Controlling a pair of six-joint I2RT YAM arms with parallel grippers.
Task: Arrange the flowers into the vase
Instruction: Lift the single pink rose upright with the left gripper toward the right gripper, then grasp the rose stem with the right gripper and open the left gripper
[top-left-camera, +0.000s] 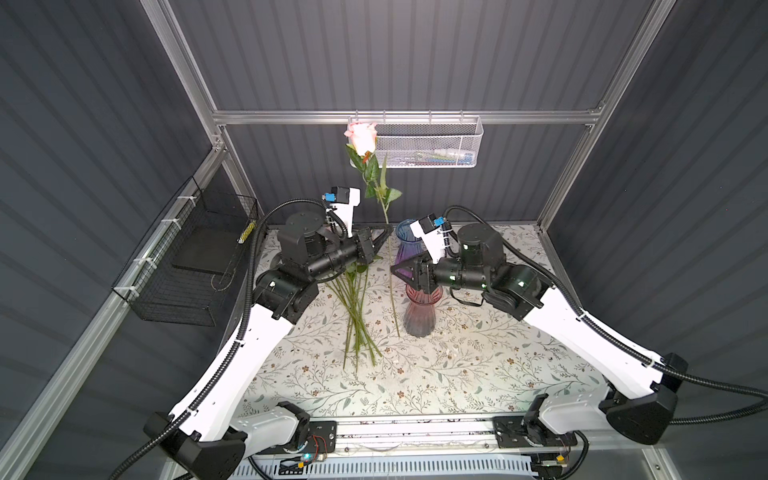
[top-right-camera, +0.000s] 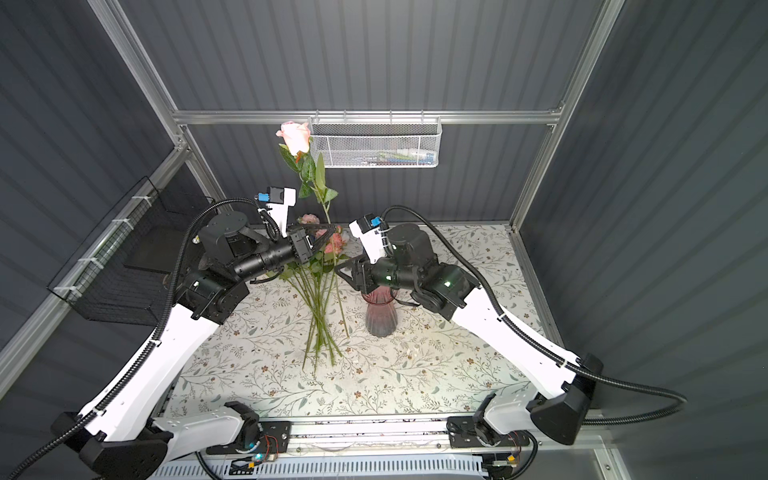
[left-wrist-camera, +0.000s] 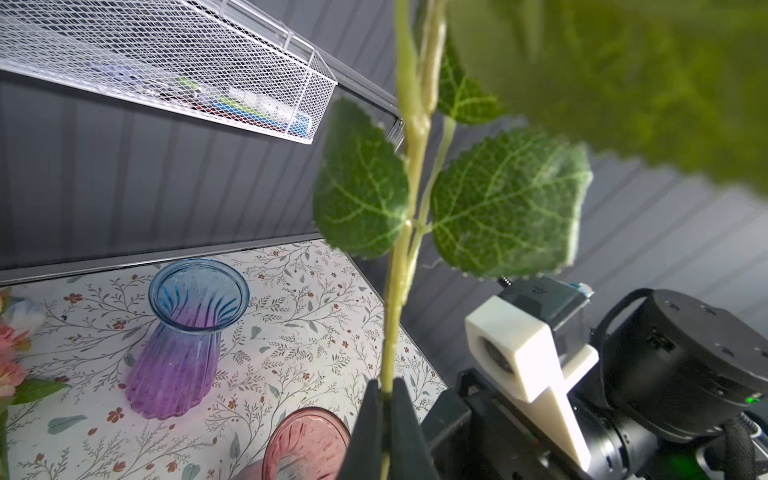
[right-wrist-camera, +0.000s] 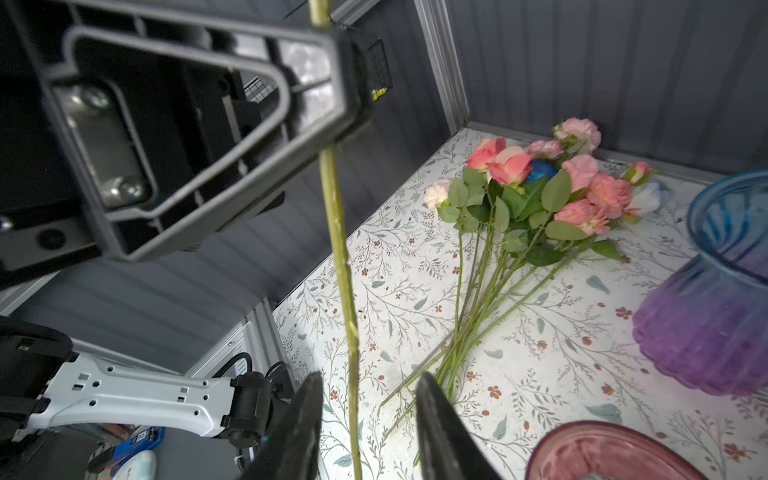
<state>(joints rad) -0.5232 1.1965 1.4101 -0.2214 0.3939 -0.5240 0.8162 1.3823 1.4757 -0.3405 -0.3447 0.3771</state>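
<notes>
Over the middle of the floral surface (top-left-camera: 478, 365), one pink rose (top-left-camera: 362, 137) held upright by the left hand (top-left-camera: 385, 233), fingers pressed together on the stem just under the leaves, pinch seen close from the left wrist (left-wrist-camera: 384, 392). Head of the rose up by the white mesh basket (top-left-camera: 428, 141) on the back wall; lower end of the stem down beside the pink vase (top-left-camera: 419, 311), outside it. Lower on the same stem, right hand (top-left-camera: 394, 271) spread just above that vase's mouth, a finger on either side of the stem (right-wrist-camera: 353, 332); stem closer to one finger (right-wrist-camera: 309, 399), cannot tell whether touching. Rest of the flowers (right-wrist-camera: 540, 195) lying in a loose bunch on the surface, left of the vases in both top views, heads toward the back wall and partly hidden under the left arm: pink, coral, cream-white, one deep blue. Blue and purple vase (left-wrist-camera: 187, 332) upright behind the pink one, near the back edge. Black wire basket (top-left-camera: 187, 266) on the left wall
</notes>
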